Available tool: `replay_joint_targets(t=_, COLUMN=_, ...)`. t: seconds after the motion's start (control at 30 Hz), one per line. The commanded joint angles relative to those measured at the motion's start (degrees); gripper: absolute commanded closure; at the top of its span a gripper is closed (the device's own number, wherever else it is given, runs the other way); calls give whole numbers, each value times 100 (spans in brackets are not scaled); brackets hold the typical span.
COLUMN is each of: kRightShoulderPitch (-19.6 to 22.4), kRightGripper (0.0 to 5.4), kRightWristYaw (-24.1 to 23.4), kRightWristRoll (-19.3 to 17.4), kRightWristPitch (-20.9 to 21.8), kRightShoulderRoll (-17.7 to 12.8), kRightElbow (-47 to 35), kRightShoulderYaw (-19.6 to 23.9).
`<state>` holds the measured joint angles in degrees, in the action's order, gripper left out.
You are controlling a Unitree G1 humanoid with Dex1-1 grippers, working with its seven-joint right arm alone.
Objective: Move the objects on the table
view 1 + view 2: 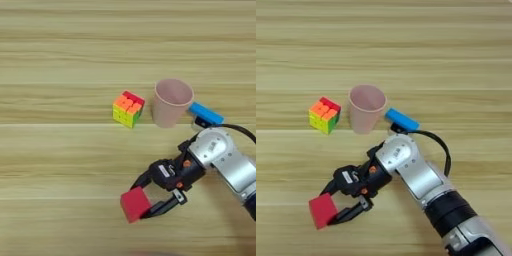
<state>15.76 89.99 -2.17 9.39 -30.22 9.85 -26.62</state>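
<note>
Jaws of the right gripper (145,200) clamp the red cube (134,204), below and left of the pink cup (171,103) on the worktop (60,165). Right eye view: puzzle cube (324,114) sits left of the cup, blue block (402,119) just right of it, silver forearm (421,177) below.

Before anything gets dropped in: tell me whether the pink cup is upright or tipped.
Upright: the pink cup stands on the table, its open rim facing up.
</note>
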Motion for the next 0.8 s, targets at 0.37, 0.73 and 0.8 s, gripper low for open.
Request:
replay_joint_targets(t=0.37, kRightShoulderPitch=314, kRightGripper=196, kRightWristYaw=-394, kRightWristRoll=78, kRightWristPitch=10, kRightShoulderRoll=-23, kRightElbow=-27, kRightShoulderYaw=118)
replay_joint_targets(t=0.73, kRightShoulderPitch=514, kRightGripper=38, kRightWristYaw=-644, kRightWristRoll=-41, kRightWristPitch=107, kRightShoulderRoll=-192, kRightElbow=490, kRightShoulderYaw=612)
replay_joint_targets(t=0.8, kRightShoulderPitch=502, kRightGripper=13, kRightWristYaw=-679, kRightWristRoll=-49, kRightWristPitch=154, kRightShoulderRoll=-256, kRightElbow=584, kRightShoulderYaw=726)
